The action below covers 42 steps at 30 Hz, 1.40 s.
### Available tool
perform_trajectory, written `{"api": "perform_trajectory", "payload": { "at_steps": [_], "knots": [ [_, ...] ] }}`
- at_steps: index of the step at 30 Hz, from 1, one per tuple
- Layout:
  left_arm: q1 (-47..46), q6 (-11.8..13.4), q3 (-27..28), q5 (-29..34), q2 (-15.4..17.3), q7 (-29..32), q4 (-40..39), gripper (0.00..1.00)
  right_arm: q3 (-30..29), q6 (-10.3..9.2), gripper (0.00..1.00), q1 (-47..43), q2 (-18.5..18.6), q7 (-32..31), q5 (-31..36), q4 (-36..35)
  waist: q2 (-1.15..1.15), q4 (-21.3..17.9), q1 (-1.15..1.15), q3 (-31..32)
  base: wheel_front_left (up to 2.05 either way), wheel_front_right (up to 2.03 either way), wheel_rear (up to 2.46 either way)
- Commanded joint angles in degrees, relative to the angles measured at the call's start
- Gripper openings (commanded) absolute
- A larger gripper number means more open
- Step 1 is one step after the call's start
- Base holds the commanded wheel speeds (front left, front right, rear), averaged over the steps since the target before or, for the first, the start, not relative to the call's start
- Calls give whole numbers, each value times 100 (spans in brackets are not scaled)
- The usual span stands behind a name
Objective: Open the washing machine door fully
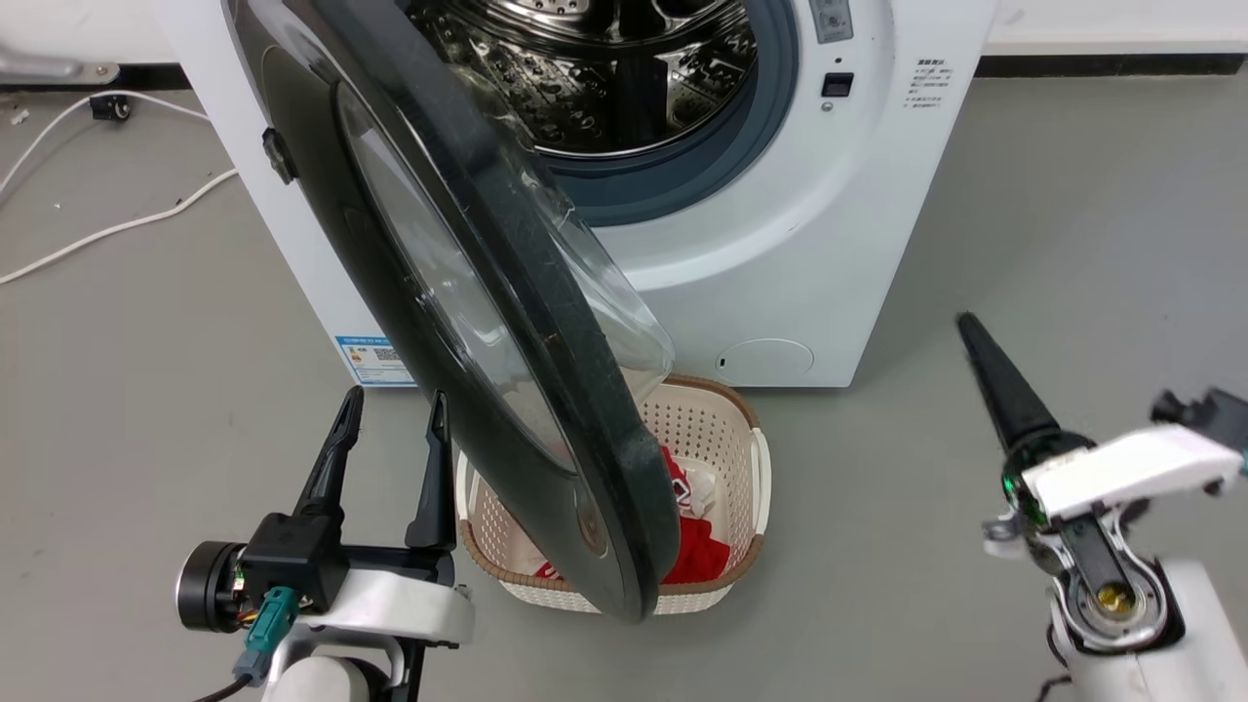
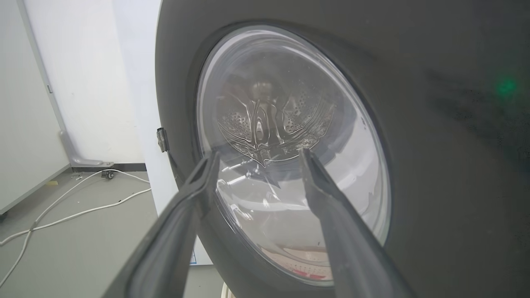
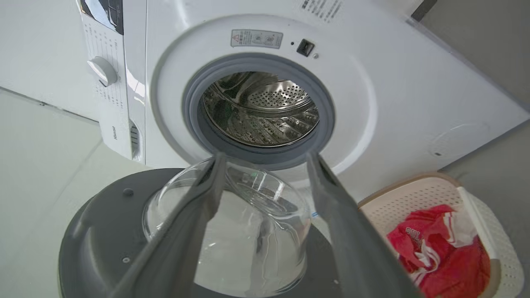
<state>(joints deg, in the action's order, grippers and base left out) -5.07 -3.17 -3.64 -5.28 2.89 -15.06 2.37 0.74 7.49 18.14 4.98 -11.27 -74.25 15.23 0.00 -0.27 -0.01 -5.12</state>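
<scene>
The white washing machine (image 1: 829,244) stands with its steel drum (image 1: 604,78) exposed. The washing machine door (image 1: 546,292), black with a clear glass bowl (image 1: 624,312), is swung far out towards me. My left gripper (image 1: 392,414) is open beside the lower outer face of the door; whether a finger touches it I cannot tell. In the left wrist view the gripper (image 2: 258,156) points at the door (image 2: 434,165). My right gripper (image 1: 975,341) hangs at the right, apart from the machine. In its wrist view the gripper (image 3: 265,159) is open, facing the drum (image 3: 265,111) over the door's inner side (image 3: 95,219).
A white perforated basket (image 1: 756,439) with red and white cloth stands on the floor under the door's lower edge, also in the right wrist view (image 3: 414,194). White cables (image 1: 117,229) trail over the grey floor left of the machine. Open floor lies to the right.
</scene>
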Motion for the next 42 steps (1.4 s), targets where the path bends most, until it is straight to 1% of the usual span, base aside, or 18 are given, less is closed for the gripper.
{"api": "perform_trajectory", "payload": {
  "at_steps": [1,5,8,11,14,17,19,22,24,27,33,42],
  "knots": [
    [78,-14,34,33,-4,-17,17,100,-45,0,100,-234,78,365,378,-92,0,-39,1,55,0,0,0],
    [150,-50,86,54,-3,-17,55,100,-193,0,100,-674,104,1239,1314,-227,0,-80,1,162,0,0,0],
    [180,-63,115,52,-4,-16,65,100,-367,0,100,-889,131,1828,2176,-376,0,-113,1,228,0,0,0],
    [225,-69,137,52,-3,-16,69,100,-508,0,100,-1031,136,2251,3266,-623,0,-141,1,274,0,0,0],
    [224,-81,151,61,-3,-16,68,100,-687,0,100,-1117,85,2442,4471,-1023,0,-149,1,306,0,0,0],
    [231,-87,173,61,-3,-17,64,100,-774,-1,100,-1240,-21,2511,5598,-1587,0,-137,1,351,0,0,0],
    [244,-92,186,71,-3,-16,53,100,-736,-1,100,-1387,-86,2484,6245,-1910,0,-128,1,373,0,0,0],
    [246,-95,194,80,-4,-17,41,100,-562,-1,100,-1632,-166,2361,6935,-2256,0,-116,1,391,0,0,0],
    [249,-94,193,86,-3,-16,32,100,-414,-1,100,-1816,-197,2262,7173,-2295,0,-113,1,396,0,0,0],
    [236,-86,173,93,-4,-17,11,100,-318,-2,100,-1969,-210,2187,7313,-2112,0,-106,1,377,0,0,0],
    [228,-67,164,98,-4,-17,-7,100,-252,-2,100,-1906,-217,2275,7200,-1670,0,-131,1,328,0,0,0],
    [239,-62,118,75,-3,-16,34,100,-207,-2,100,-1648,-218,2350,7243,-1309,0,-103,1,301,0,0,0]
  ]
}}
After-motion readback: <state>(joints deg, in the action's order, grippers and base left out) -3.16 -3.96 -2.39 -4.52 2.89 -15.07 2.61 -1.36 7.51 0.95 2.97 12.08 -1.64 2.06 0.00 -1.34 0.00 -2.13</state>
